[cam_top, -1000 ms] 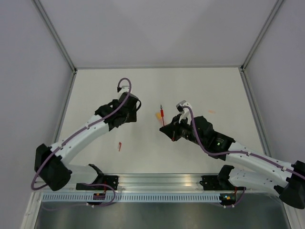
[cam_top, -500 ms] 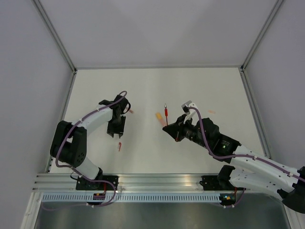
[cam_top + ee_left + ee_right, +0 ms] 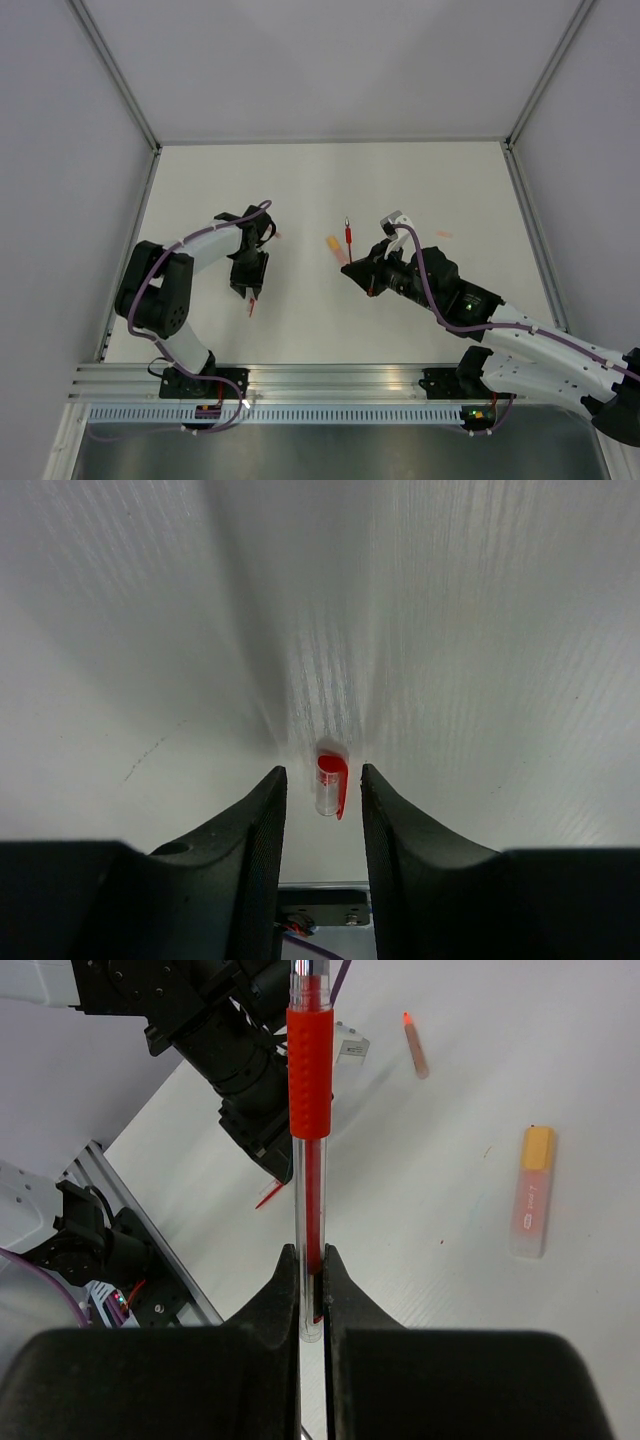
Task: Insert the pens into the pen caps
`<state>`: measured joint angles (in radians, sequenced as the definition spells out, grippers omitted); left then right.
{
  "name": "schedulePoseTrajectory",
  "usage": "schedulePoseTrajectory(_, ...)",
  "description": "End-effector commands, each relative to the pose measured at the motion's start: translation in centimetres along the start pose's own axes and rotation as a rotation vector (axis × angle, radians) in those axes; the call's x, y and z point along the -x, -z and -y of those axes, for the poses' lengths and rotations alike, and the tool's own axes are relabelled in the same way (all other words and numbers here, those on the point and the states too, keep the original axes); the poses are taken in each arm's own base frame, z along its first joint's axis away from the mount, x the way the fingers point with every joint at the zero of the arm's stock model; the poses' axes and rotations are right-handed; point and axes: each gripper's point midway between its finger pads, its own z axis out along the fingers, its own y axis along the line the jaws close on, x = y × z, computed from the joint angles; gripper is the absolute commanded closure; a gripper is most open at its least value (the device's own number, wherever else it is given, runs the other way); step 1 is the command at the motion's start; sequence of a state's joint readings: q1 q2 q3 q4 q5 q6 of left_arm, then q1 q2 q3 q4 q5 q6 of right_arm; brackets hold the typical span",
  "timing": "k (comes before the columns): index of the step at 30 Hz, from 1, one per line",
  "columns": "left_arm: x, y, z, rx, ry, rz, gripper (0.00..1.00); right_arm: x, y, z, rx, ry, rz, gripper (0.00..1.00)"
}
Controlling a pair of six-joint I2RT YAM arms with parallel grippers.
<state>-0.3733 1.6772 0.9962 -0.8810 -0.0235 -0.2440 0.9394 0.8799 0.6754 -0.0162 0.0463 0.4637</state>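
My right gripper (image 3: 311,1252) is shut on the red pen (image 3: 310,1070), which stands up out of its jaws; in the top view the gripper (image 3: 352,268) holds the pen (image 3: 347,238) above mid-table. My left gripper (image 3: 322,776) is open and low over the table. The red pen cap (image 3: 331,785) lies just past its fingertips, in line with the gap. In the top view the cap (image 3: 250,308) is just in front of the left gripper (image 3: 249,288). An orange-capped highlighter (image 3: 530,1192) lies on the table left of the red pen (image 3: 333,243). A slim orange-peach pen (image 3: 415,1045) lies by the left arm (image 3: 275,235).
A faint peach mark (image 3: 443,234) lies right of the right gripper, too small to tell what it is. White walls with metal corner posts enclose the table (image 3: 330,180). The aluminium rail (image 3: 330,385) with both arm bases runs along the near edge.
The left arm has folded back and its gripper has come down toward the near side, over the red cap. The right gripper with the red pen has shifted slightly right.
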Motion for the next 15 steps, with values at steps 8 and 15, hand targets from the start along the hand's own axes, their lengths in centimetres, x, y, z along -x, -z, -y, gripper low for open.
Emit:
schedulePoseTrajectory(8, -0.72, -0.70, -0.36, 0.027, -0.016, -0.081, 0.60, 0.65, 0.19, -0.14, 0.007, 0.000, 0.029, 1.00)
schedulePoseTrajectory(15, -1.05, -1.16, -0.19, 0.021, -0.020, -0.108, 0.67, 0.74, 0.34, -0.20, 0.011, 0.001, 0.032, 1.00)
